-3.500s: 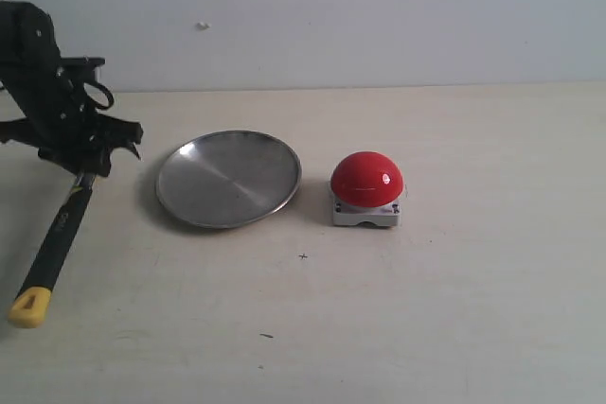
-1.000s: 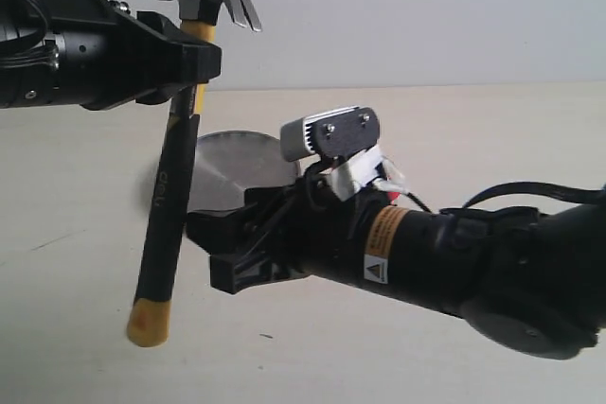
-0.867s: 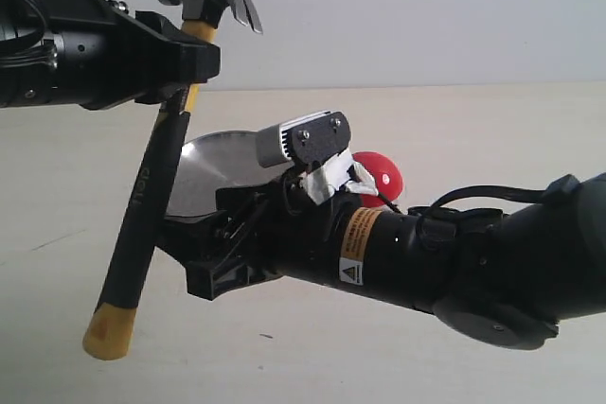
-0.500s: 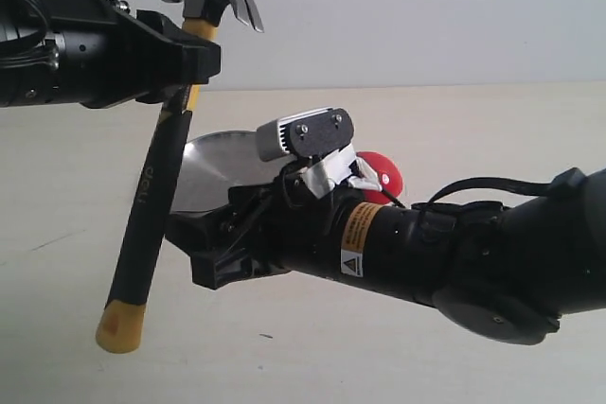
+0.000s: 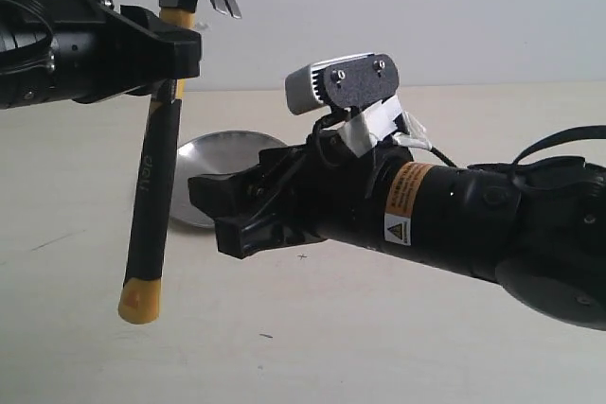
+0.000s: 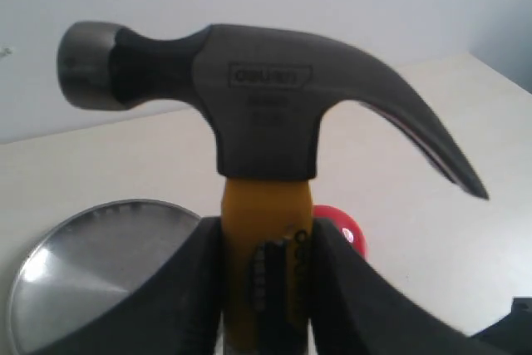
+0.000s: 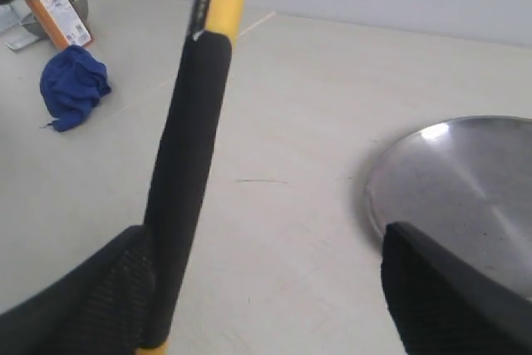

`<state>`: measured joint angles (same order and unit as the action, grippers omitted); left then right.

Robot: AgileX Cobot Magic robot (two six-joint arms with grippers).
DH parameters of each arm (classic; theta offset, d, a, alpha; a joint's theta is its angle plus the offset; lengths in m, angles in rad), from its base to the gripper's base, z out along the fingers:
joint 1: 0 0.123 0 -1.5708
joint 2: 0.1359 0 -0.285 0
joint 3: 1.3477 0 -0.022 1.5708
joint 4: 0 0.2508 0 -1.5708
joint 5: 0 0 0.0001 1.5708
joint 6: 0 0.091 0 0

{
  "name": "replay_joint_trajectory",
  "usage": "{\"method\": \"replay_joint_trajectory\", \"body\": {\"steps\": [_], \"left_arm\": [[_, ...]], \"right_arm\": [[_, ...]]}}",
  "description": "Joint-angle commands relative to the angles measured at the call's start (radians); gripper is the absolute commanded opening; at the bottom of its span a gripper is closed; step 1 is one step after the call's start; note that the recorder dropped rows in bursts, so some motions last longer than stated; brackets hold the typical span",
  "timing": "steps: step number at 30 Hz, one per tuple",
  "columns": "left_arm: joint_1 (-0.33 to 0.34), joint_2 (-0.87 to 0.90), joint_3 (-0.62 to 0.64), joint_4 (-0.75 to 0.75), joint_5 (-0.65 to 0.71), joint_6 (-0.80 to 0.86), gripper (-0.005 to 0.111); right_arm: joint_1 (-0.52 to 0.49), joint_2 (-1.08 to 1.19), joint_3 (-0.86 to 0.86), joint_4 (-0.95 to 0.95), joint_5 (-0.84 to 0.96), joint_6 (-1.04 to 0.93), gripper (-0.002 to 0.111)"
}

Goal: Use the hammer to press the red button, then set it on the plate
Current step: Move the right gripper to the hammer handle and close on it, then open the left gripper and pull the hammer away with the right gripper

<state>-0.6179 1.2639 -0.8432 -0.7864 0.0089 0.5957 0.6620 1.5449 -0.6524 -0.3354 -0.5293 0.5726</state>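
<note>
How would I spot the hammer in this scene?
Look above the pale table to the black left gripper. It grips the hammer head-up by its yellow neck. Nothing else there has a dark steel claw head, black handle and yellow butt.

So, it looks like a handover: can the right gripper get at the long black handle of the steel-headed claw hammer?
Probably yes: the right gripper is open, and the hammer hangs free below the left gripper, nothing between them.

Right gripper (image 7: 266, 234): jaws spread wide. Taking its reach as 12 o'clock, the hammer (image 7: 187, 180), black grip below yellow neck, hangs just beside the 9 o'clock finger. Plate (image 7: 465, 180) lies at 2 o'clock; crumpled blue cloth (image 7: 73, 86) at 10 o'clock, well apart.
</note>
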Motion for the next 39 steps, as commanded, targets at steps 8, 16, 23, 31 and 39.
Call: {"method": "replay_joint_trajectory", "body": {"steps": [8,16,23,31,39], "left_arm": [[-0.003,-0.017,-0.003,-0.010,-0.068,-0.035,0.000],[-0.003,-0.017,-0.003,-0.010,-0.061,-0.053,0.000],[-0.003,-0.017,-0.003,0.000,-0.046,-0.051,0.000],[-0.003,0.000,-0.003,0.000,-0.043,-0.051,0.000],[-0.003,0.007,-0.003,0.020,-0.048,-0.049,0.000]], "right_arm": [[0.002,0.175,0.037,-0.005,-0.496,0.101,0.072],[0.002,0.317,-0.082,-0.071,-0.556,0.149,0.071],[0.002,0.330,-0.170,-0.126,-0.376,0.215,0.070],[0.002,0.330,-0.222,-0.143,-0.285,0.242,0.059],[0.002,0.330,-0.222,-0.137,-0.286,0.258,0.000]]}}
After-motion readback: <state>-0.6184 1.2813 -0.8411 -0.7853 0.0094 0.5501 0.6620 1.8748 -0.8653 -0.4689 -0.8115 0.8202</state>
